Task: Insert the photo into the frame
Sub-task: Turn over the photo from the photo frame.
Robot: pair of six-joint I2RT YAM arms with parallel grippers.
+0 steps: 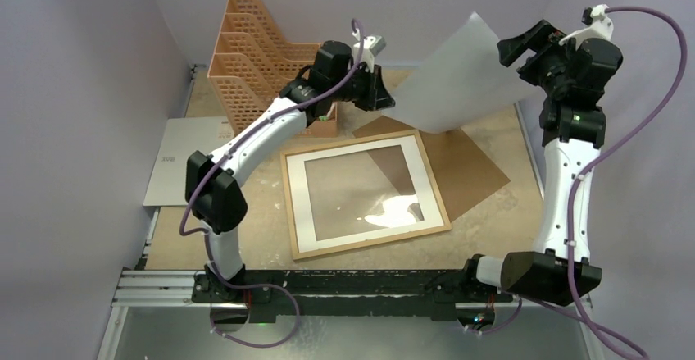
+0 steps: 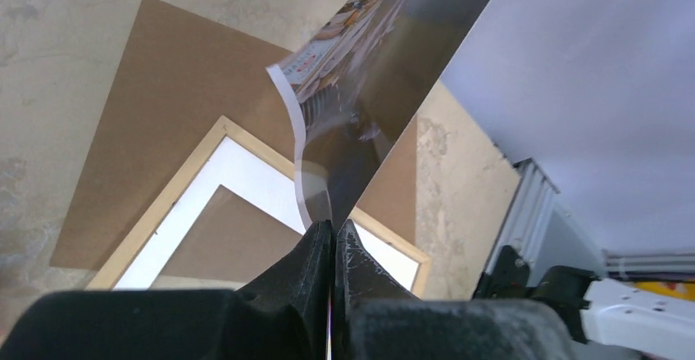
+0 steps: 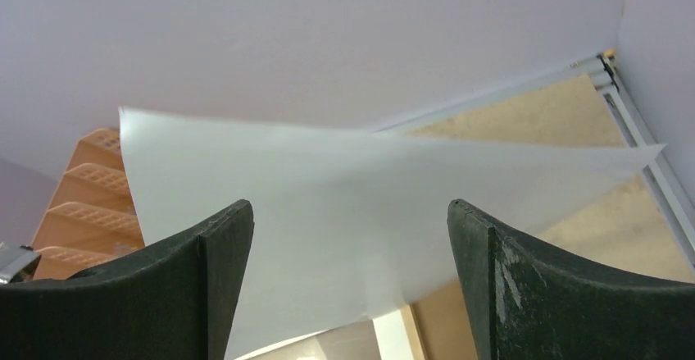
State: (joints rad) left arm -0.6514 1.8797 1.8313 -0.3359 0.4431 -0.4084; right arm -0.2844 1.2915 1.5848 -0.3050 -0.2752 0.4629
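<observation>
The photo (image 1: 463, 77) hangs in the air over the back of the table, its white back up in the top view. My left gripper (image 1: 385, 97) is shut on the photo's lower left corner. The left wrist view shows its jaws (image 2: 333, 227) pinched on the photo (image 2: 369, 73), whose printed side curls upward. My right gripper (image 1: 512, 52) stands open at the photo's upper right edge. In the right wrist view the white sheet (image 3: 344, 180) spans the wide gap between the fingers (image 3: 221, 245), ungripped. The light-wood frame (image 1: 434, 184) lies flat below.
A brown backing board (image 1: 479, 171) lies under the frame's far right corner. An orange lattice organizer (image 1: 254, 56) stands at the back left beside my left arm. A grey sheet (image 1: 176, 159) lies at the left edge. Walls close in on both sides.
</observation>
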